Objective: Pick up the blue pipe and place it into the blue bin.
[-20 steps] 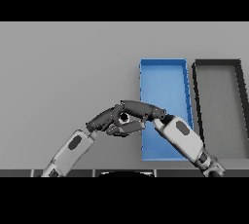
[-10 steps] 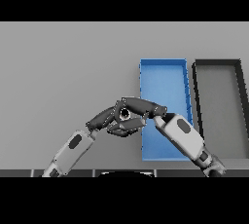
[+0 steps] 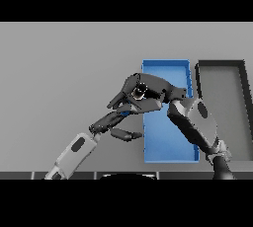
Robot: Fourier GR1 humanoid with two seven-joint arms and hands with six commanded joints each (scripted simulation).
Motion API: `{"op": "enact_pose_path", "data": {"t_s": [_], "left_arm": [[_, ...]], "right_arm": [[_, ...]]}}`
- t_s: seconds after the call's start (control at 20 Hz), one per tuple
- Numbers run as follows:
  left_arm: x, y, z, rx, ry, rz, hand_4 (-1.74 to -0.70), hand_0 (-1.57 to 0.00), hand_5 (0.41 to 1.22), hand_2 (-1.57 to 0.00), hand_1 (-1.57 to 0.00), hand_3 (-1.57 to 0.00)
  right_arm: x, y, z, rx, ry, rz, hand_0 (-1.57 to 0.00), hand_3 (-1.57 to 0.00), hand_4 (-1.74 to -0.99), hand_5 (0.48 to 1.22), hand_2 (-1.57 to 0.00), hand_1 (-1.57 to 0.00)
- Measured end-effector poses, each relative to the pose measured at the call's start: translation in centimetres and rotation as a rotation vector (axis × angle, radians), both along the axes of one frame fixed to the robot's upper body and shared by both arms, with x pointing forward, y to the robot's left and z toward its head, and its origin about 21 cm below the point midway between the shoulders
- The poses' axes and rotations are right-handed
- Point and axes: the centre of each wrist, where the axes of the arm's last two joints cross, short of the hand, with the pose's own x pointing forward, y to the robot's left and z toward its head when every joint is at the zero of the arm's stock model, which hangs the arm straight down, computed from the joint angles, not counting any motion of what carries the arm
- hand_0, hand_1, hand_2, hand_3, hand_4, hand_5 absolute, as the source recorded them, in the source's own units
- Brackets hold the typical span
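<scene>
Blue pipe (image 3: 127,114) barely visible, seemingly gripped in curled right robot hand (image 3: 148,93) at blue bin's (image 3: 165,65) left edge; left robot hand (image 3: 114,121) relaxed, fingers straight, below; pickup prob done, drop into bin left.

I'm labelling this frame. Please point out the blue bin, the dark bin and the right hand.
blue bin (image 3: 168,144): head view, bare floor.
dark bin (image 3: 225,93): head view, inner floor.
right hand (image 3: 148,93): head view, back of the hand.
</scene>
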Motion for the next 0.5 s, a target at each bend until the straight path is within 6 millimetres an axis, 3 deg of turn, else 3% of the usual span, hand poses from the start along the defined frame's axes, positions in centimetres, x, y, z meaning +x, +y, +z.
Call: {"op": "enact_pose_path", "data": {"t_s": [0.15, 0.25, 0.3, 0.4, 0.5], "left_arm": [[-0.5, 0.2, 0.2, -0.014, -0.019, -0.003, -0.91, 0.0, 0.502, 0.0, 0.0, 0.0], [-0.2, 0.4, 0.5, -0.013, -0.036, -0.004, -0.9, 0.0, 0.495, 0.0, 0.0, 0.0], [-0.5, 0.6, 0.4, -0.026, -0.033, -0.013, -0.91, 0.0, 0.492, 0.0, 0.0, 0.0], [-0.5, 0.6, 0.4, -0.018, -0.021, -0.008, -0.91, 0.0, 0.491, 0.0, 0.0, 0.0], [-0.5, 1.0, 0.3, -0.014, -0.013, 0.0, -0.91, 0.0, 0.487, 0.0, 0.0, 0.0]], "right_arm": [[1.3, -1.3, 4.4, 0.08, -0.075, -0.074, -1.57, -1.57, -1.724, 1.117, -1.57, -1.57], [2.3, -1.4, 6.2, 0.115, -0.08, -0.158, -1.57, -1.57, -1.73, 1.11, -1.57, -1.57], [3.1, -2.5, 7.2, 0.122, -0.082, -0.229, -1.57, -1.57, -1.732, 1.117, -1.57, -1.57], [5.1, -3.9, 8.0, 0.117, -0.076, -0.358, -1.57, -1.57, -1.735, 1.131, -1.57, -1.57], [7.0, -5.4, 6.7, 0.061, -0.035, -0.472, -1.57, -1.57, -1.737, 1.135, -1.57, -1.57]]}}
